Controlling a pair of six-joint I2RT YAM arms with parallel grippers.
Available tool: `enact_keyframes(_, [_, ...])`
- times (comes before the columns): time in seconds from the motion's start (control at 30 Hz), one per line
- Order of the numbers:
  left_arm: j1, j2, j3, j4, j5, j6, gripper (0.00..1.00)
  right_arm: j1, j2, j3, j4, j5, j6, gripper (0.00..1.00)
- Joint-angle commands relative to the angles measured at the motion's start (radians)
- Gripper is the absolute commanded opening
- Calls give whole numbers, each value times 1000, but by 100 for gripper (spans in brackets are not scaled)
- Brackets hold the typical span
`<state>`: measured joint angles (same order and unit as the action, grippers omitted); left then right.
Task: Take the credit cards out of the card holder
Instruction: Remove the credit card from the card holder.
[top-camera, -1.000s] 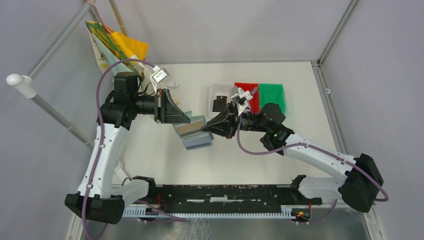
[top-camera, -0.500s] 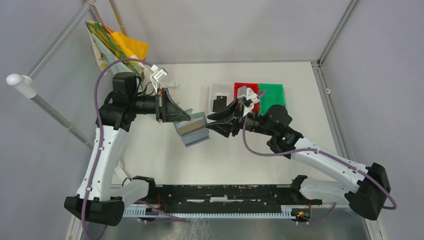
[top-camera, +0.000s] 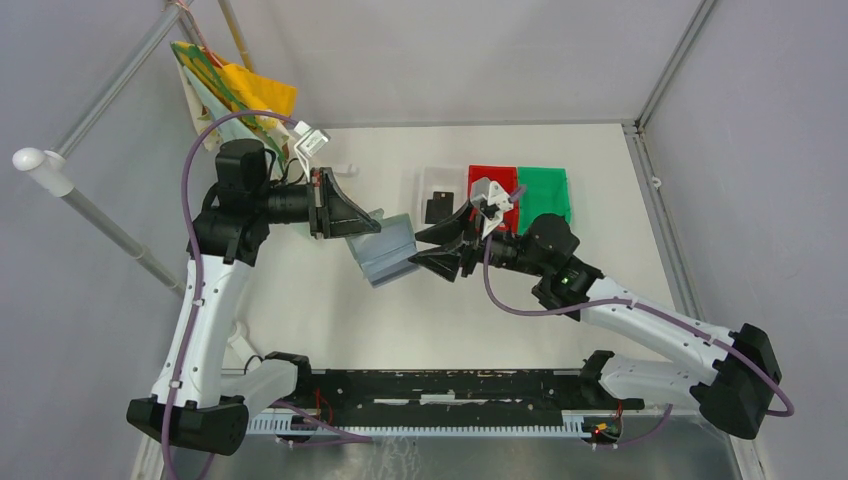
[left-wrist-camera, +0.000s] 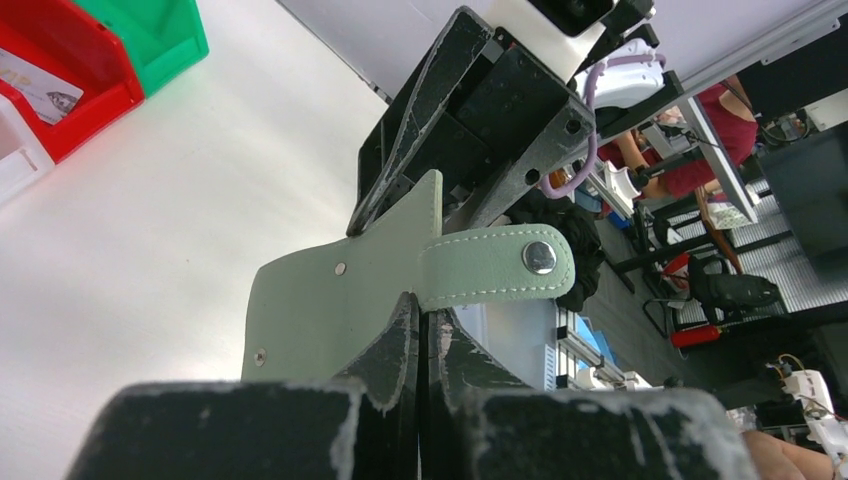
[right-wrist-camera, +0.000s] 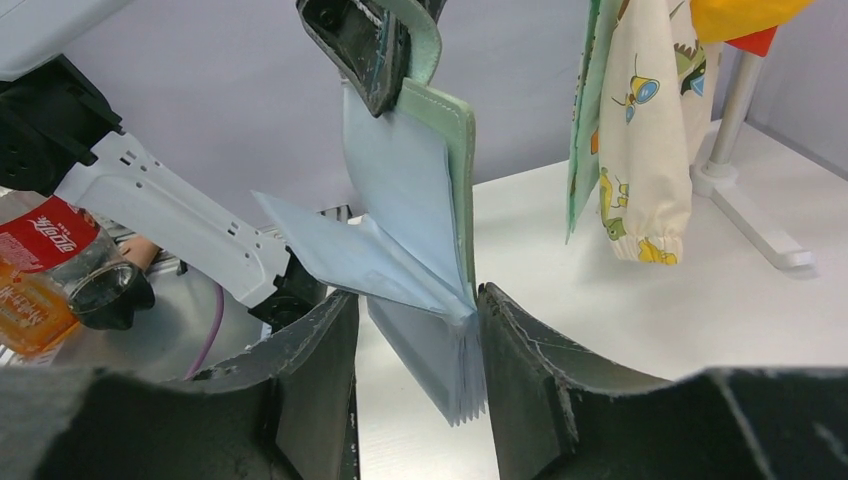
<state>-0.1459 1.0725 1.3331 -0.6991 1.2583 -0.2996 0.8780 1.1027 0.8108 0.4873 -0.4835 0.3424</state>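
My left end effector (left-wrist-camera: 420, 312) is clamped on the card holder (top-camera: 388, 252), holding it off the surface (top-camera: 330, 320) at the centre of the top view. My right end effector (right-wrist-camera: 412, 320) stands apart, straddling the holder's fanned lower edge. I should close only on a card edge, not the pocket leaves, then pull straight.

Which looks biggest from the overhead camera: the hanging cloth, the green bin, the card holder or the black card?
1. hanging cloth
2. card holder and green bin: about alike. The holder is held up nearer the camera, so they are left unranked.
3. black card
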Motion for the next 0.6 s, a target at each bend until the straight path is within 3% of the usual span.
enact_keyframes(0.0, [0,-5,42,135,53,-158,2,13,6,6,32,26,-8,53])
enact_keyframes(0.43, [4,1,49,281,64,-315,2,25,-27,-14,-46,64,-65,60])
enact_keyframes(0.57, [2,1,48,326,68,-371,2,27,-33,-29,-60,79,-84,68])
